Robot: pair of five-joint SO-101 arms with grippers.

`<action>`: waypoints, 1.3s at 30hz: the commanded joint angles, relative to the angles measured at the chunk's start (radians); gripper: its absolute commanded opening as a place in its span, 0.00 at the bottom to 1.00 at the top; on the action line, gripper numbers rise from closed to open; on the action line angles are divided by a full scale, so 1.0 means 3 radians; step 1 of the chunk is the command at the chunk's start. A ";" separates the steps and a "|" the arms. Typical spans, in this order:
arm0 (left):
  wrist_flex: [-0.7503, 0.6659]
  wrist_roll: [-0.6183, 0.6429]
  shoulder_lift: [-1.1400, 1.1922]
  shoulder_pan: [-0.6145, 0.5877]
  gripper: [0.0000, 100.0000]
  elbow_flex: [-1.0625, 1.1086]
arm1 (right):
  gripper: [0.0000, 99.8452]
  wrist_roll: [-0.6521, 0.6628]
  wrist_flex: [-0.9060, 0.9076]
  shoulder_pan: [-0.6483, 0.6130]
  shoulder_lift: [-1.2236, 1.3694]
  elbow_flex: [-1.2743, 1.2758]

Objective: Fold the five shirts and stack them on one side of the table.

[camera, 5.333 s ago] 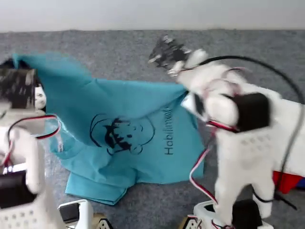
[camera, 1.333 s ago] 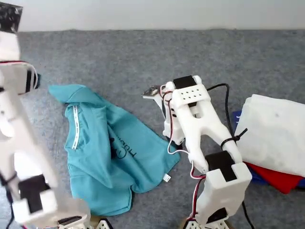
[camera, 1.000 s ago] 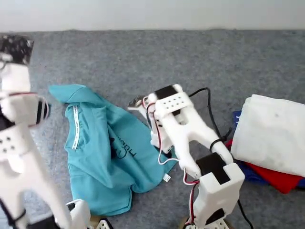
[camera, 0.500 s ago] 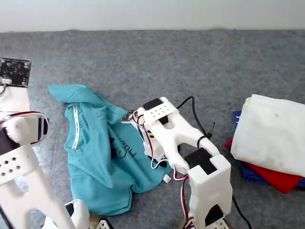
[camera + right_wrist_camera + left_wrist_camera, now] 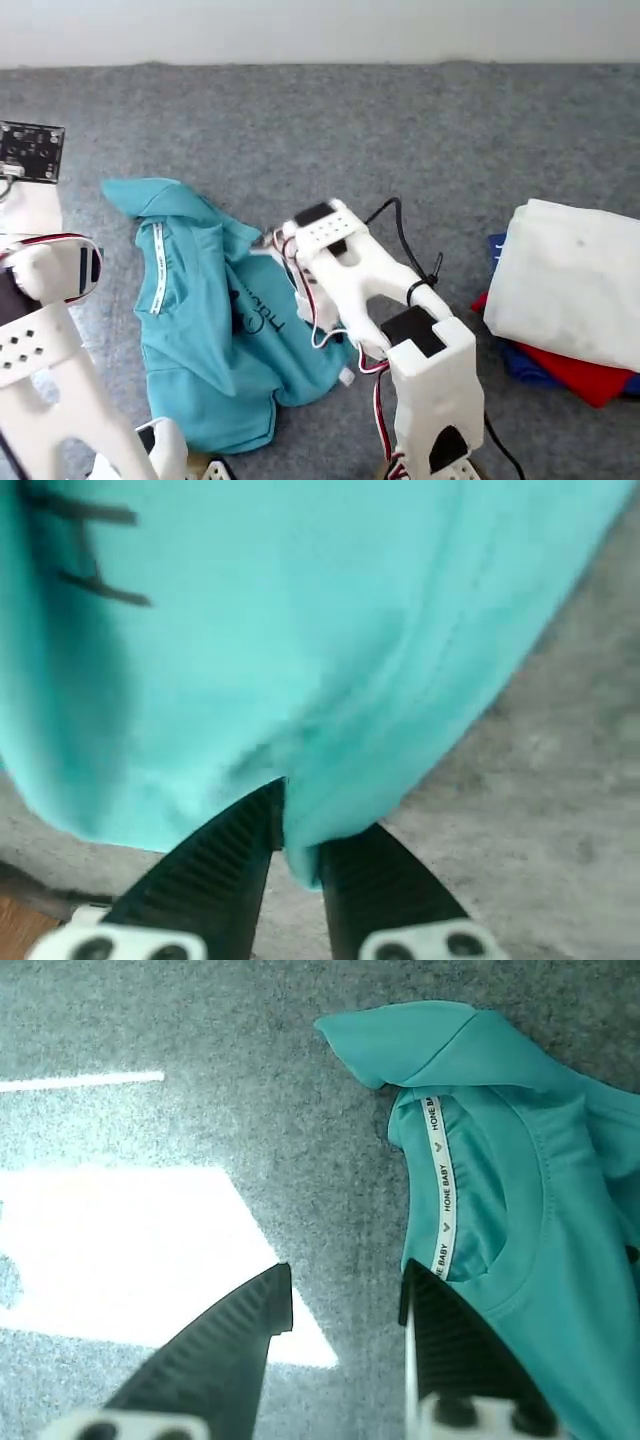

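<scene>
Sprawling under both arms, grey carpeted table [image 5: 420, 130], crumpled teal shirt [image 5: 200, 340] beneath the right claw [image 5: 300, 830], folded white shirt [image 5: 575, 280] atop a red one [image 5: 585, 378] well apart from that claw, right claw pinching a teal fold, left claw [image 5: 345, 1295] spread open just beside the collar [image 5: 440, 1190].

The teal shirt [image 5: 200, 340] is soft, matt cloth; the table cover [image 5: 450, 140] is rough, felt-like fabric; the right arm [image 5: 365, 275] is smooth white plastic; the fingers [image 5: 450, 1360] of the left gripper [image 5: 345, 1275] are ribbed black plastic.
</scene>
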 commanded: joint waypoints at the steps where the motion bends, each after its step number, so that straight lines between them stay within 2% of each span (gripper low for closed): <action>1: -0.0041 0.0026 -0.0072 0.0005 0.18 -0.0018 | 0.01 0.0000 0.0197 0.0279 -0.0074 -0.0762; 6: 0.0138 0.0036 -0.0072 0.0189 0.18 0.0018 | 0.01 0.0000 0.0222 0.0795 -0.0038 -0.1795; 11: 0.0353 0.0036 -0.0066 0.0880 0.18 0.0309 | 0.01 0.0000 0.0136 0.1215 -0.0038 -0.2250; 16: 0.0322 0.0036 -0.0046 0.1555 0.18 0.0586 | 0.01 -0.0005 0.0095 0.1532 -0.0038 -0.2414; 19: 0.0343 0.0036 0.0189 0.1954 0.18 0.0673 | 0.01 -0.0005 0.0136 0.1578 -0.0043 -0.2424; 24: 0.0358 0.0036 0.1008 0.2445 0.18 0.0647 | 0.01 -0.0005 0.0136 0.1583 -0.0064 -0.2424; 29: 0.0588 0.0174 0.1790 0.2992 0.18 0.0381 | 0.01 -0.0020 0.0141 0.1583 -0.0069 -0.2424; 34: 0.0629 0.0266 0.1933 0.3381 0.20 0.0320 | 0.01 -0.0010 0.0243 0.1583 -0.0069 -0.2435; 39: 0.0655 0.0389 0.1964 0.3473 0.23 0.0463 | 0.01 -0.0005 0.0289 0.1634 -0.0069 -0.2435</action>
